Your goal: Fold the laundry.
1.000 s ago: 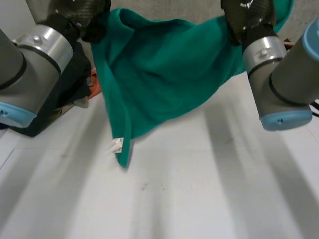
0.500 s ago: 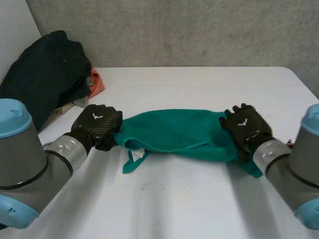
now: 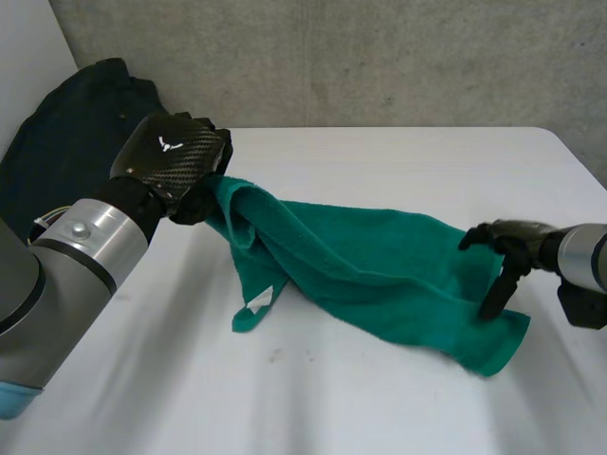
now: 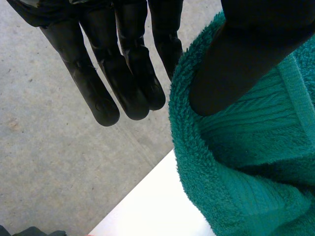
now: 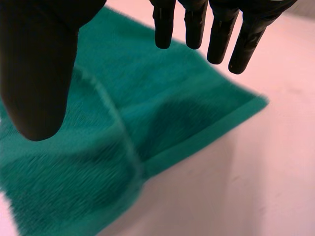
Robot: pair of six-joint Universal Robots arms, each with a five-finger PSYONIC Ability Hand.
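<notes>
A green towel (image 3: 379,275) lies stretched across a white bench (image 3: 398,156), between two black robot hands. Its long axis runs slantwise from the far left to the near right.

The left hand (image 3: 175,161) is raised above the bench at the towel's left end. That end is lifted with it, and the cloth slopes down from there to the bench. In the left wrist view the nearest finger meets the towel's thick edge and the others hang clear of the cloth, while the thumb presses into that edge from the opposite side. By my reading the thumb has that edge pinned.

The right hand (image 3: 507,251) is low at the towel's right end, which lies flat on the bench. Its fingers are straight and spread from the thumb, and it holds nothing. One fingertip points down at the cloth. I cannot tell whether it touches.

A small white label (image 3: 258,301) shows on a hanging corner below the left hand. Dark clothes (image 3: 66,133) are piled at the far left of the bench.

The fold probably turns on the towel's length. The held end would travel along that axis toward the flat end. The right hand is nearer the flat end and could steady it.
</notes>
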